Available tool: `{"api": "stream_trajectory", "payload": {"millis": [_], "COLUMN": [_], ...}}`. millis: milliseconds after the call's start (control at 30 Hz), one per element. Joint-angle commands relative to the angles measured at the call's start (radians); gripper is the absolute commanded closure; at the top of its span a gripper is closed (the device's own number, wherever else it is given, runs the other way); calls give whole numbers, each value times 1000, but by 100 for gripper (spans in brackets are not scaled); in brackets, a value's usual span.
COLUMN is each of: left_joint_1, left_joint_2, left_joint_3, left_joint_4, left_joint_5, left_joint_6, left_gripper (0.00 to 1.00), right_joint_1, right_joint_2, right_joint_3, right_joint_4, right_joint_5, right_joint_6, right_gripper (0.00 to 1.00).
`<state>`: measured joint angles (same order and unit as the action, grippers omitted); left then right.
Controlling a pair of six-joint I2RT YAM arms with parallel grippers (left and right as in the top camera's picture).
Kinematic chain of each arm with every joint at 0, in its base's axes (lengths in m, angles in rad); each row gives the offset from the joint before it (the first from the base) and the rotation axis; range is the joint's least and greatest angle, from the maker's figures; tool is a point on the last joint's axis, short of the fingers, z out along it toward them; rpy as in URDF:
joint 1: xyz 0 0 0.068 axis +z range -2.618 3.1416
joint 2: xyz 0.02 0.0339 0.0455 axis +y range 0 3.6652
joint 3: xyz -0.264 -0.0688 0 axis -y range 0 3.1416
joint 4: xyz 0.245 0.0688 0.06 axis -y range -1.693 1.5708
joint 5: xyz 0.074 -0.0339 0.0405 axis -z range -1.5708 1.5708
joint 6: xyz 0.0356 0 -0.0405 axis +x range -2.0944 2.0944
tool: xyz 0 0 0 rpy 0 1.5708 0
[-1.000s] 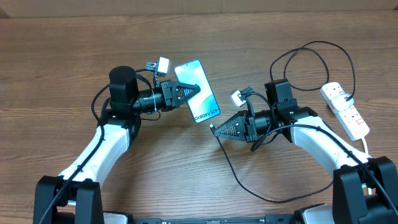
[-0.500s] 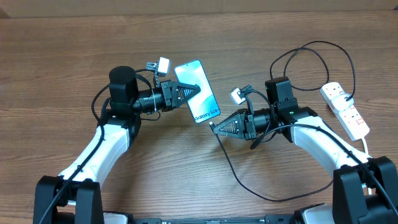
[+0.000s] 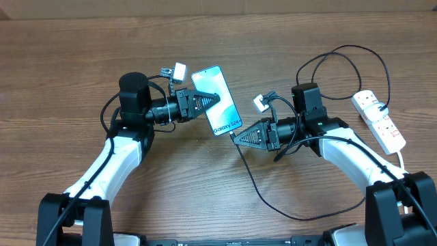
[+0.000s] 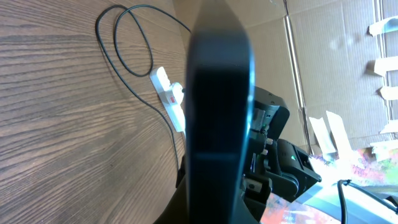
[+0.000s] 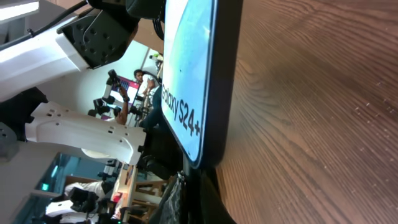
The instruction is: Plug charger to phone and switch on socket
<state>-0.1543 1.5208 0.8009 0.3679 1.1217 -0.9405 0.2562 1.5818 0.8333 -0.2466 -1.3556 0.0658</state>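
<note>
Black charger (image 3: 244, 167) tip at phone (image 3: 216, 100) end, in right pincer (image 3: 235, 139).

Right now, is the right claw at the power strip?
No, the right claw is by the lower end of the phone, well apart from the power strip.

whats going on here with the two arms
The left arm's fingers grip the phone. The right arm's fingers pinch the charger near its tip, right at the phone's lower edge. Whether it is seated cannot be told. The cable loops across the table to the socket on the right.
</note>
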Motion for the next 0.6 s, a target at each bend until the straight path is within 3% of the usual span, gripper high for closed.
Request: {"api": "stream_trajectory", "payload": {"millis": [0, 567], "left_joint_1": [-3, 0], "left_joint_2": [-2, -2], "left_joint_3": [13, 13], "left_joint_4": [8, 34], "left_joint_5": [30, 24], "left_joint_6": [21, 67], "left_gripper": [96, 96], "right_joint_1": [9, 23], "right_joint_2": [-16, -16], "right_joint_3": [19, 19], "right_joint_4": [-2, -13], "right_joint_5": [-7, -7], "right_joint_6": [17, 16], "right_gripper": [96, 96]}}
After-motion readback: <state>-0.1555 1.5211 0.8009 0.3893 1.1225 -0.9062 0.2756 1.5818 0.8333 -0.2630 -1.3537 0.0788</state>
